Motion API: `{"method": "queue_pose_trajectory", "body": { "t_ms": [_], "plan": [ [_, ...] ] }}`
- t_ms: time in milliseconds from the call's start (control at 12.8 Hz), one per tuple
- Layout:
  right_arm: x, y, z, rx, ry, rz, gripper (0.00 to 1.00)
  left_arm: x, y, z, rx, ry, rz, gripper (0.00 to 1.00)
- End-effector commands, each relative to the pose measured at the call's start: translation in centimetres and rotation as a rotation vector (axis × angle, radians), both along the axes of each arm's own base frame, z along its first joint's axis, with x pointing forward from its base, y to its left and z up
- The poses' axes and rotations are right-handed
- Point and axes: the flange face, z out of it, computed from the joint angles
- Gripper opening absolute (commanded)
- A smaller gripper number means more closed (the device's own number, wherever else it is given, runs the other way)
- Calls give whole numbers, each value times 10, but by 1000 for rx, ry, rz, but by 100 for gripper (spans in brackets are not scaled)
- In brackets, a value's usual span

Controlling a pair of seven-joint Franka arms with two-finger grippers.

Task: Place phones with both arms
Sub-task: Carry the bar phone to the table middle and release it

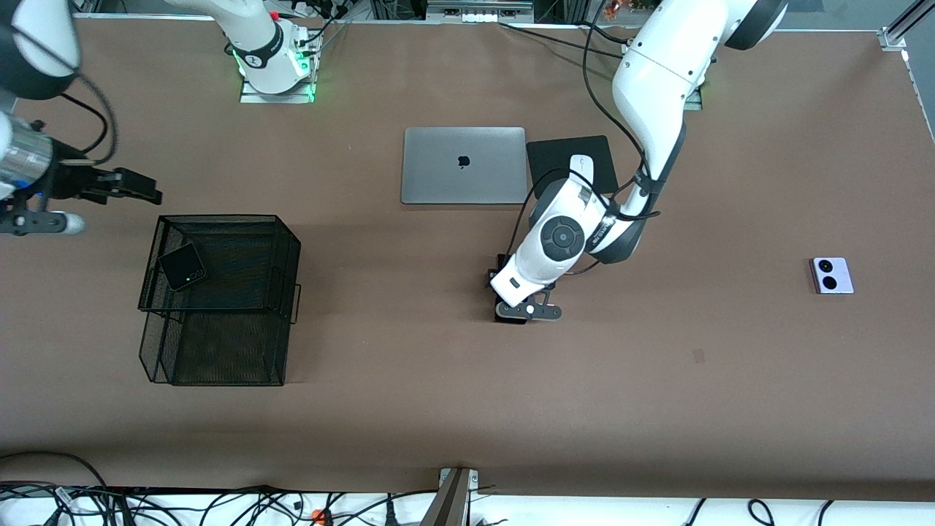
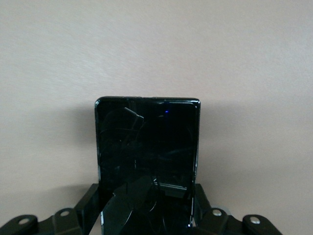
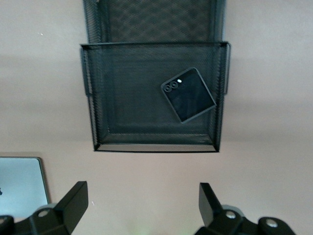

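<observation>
One of the three phones looks placed: the black flip phone (image 1: 182, 267) lies in the upper tier of the black mesh tray (image 1: 219, 299) toward the right arm's end of the tabletop (image 1: 657, 380), while the lavender-white flip phone (image 1: 832, 275) lies untouched toward the left arm's end. Mid-table, the left gripper (image 1: 515, 310) is down at the tabletop over the slim black slab phone (image 2: 146, 147), its jaws spread to either side of the slab's end, though whether they press it I cannot tell. Farther back, the right gripper (image 1: 139, 188) hangs beside the tray, jaws wide apart and empty; the closed silver laptop (image 1: 464, 165) lies farthest.
</observation>
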Motion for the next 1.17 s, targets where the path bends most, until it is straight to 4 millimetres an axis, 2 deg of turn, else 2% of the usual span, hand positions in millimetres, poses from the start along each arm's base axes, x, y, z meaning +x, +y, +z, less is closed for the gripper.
{"method": "queue_pose_trajectory", "body": {
  "t_ms": [0,78,156,312,469,625,703,937,1093],
  "plan": [
    [4,22,2,-36,-26,-3,100,-2,-17,-6,-24,-9,9,24],
    [8,25,-2,-41,-37,0,100,-1,-17,-2,-26,-11,16,99],
    [9,29,-6,-43,-43,6,100,5,-12,8,-27,-24,22,100],
    [13,31,-11,-52,-49,6,100,15,4,51,-14,-22,28,100],
    [16,32,-16,-56,-54,4,100,39,61,106,17,39,84,100],
    [20,46,-26,-65,-51,-12,100,60,138,148,44,101,166,100],
    [21,63,-27,-68,-64,-42,100,67,174,157,90,114,181,100],
    [19,146,-44,-90,-102,-127,100,79,265,163,318,109,42,100],
    [13,211,-64,-95,-122,-175,100,87,322,162,357,121,10,100]
  ]
}}
